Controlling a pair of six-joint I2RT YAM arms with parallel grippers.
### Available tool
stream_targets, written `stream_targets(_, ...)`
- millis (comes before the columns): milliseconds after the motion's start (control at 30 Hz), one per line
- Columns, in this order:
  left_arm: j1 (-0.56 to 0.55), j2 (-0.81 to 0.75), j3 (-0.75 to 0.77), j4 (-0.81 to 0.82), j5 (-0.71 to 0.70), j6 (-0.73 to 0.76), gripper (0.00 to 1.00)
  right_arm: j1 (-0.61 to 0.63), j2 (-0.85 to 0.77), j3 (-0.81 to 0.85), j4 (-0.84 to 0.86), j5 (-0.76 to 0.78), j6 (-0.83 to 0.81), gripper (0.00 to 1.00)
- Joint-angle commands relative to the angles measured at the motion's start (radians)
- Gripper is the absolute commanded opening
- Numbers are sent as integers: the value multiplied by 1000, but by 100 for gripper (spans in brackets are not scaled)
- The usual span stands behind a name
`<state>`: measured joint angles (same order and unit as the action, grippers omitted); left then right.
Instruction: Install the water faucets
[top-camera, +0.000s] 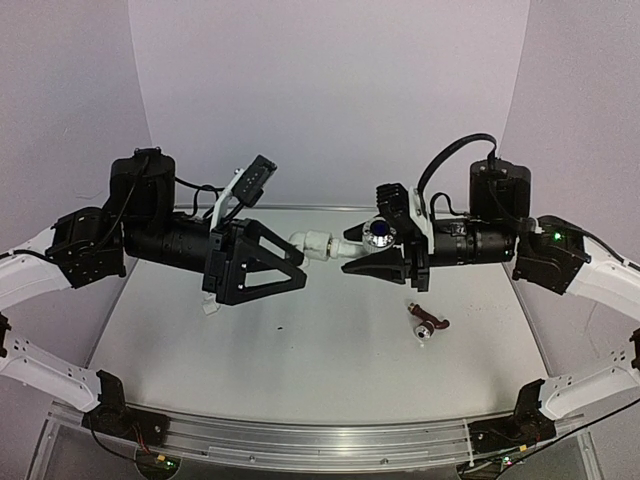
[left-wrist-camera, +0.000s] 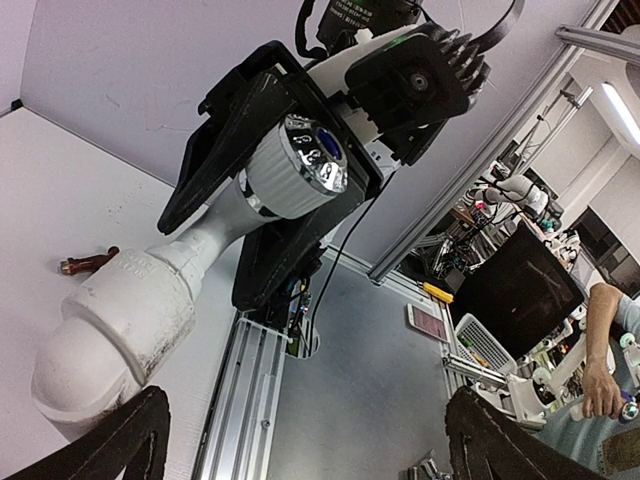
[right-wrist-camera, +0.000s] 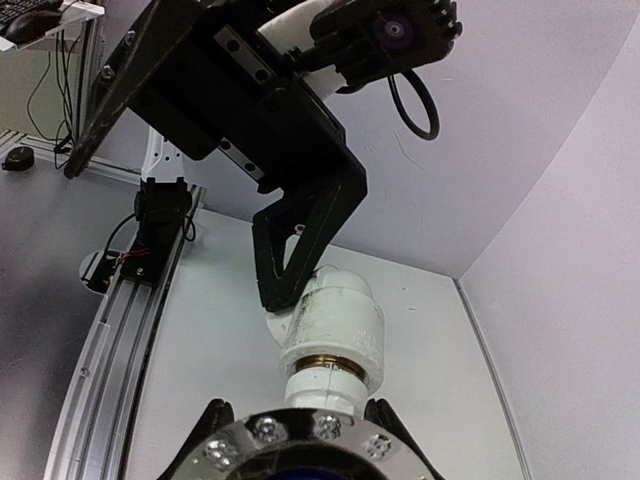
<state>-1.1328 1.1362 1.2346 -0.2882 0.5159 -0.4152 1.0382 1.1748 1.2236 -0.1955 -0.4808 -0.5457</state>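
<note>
The right gripper (top-camera: 354, 259) is clamped on the water faucet (top-camera: 379, 235), holding it in the air above the table (top-camera: 300, 350) with its blue-centred knob facing up and its brass threaded end seated in a white elbow fitting (top-camera: 315, 245). The left gripper (top-camera: 298, 271) faces it with jaws spread wide and holds nothing; its fingertips sit just beside the fitting, and contact cannot be told. A small brownish piece (top-camera: 428, 325) lies on the table near the right arm
</note>
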Motion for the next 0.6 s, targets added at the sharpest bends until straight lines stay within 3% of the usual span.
stream_targets(0,4,-4,-2,11,-25,12,96,6,-11,61,101,-65,43,0)
stream_targets(267,4,-51,-69,56,-54,-42,95,7,-30,65,105,-27,-29,0)
stream_targets(367,4,-79,-126,113,-69,-125,93,8,-56,50,102,-25,-140,0)
stream_targets(567,4,-52,-109,136,-61,-168,89,9,-60,43,101,-37,-221,0)
